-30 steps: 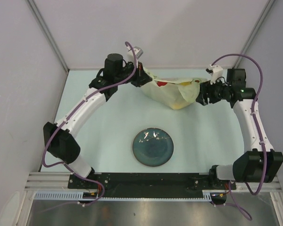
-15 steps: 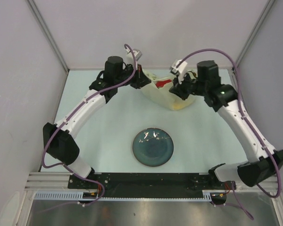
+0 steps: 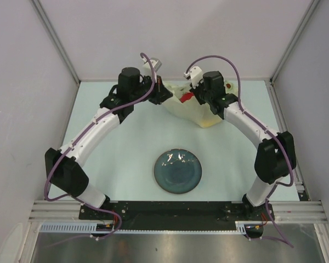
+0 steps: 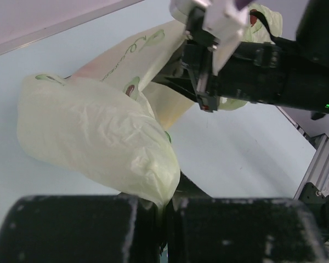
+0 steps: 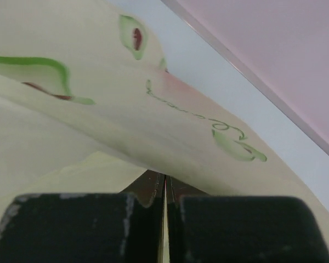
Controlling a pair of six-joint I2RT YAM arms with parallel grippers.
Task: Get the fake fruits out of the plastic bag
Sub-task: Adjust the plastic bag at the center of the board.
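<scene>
Plastic bag [image 3: 200, 114], table's twelve o'clock, red fake fruit [image 3: 187, 97] visible inside; left gripper [image 4: 164, 204] clamped on its film.

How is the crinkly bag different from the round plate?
The plastic bag is pale yellow-green and crinkly; the plate is dark blue-green, smooth and round. The left gripper pinches the bag; nothing touches the plate. Both sit on the same table.
</scene>
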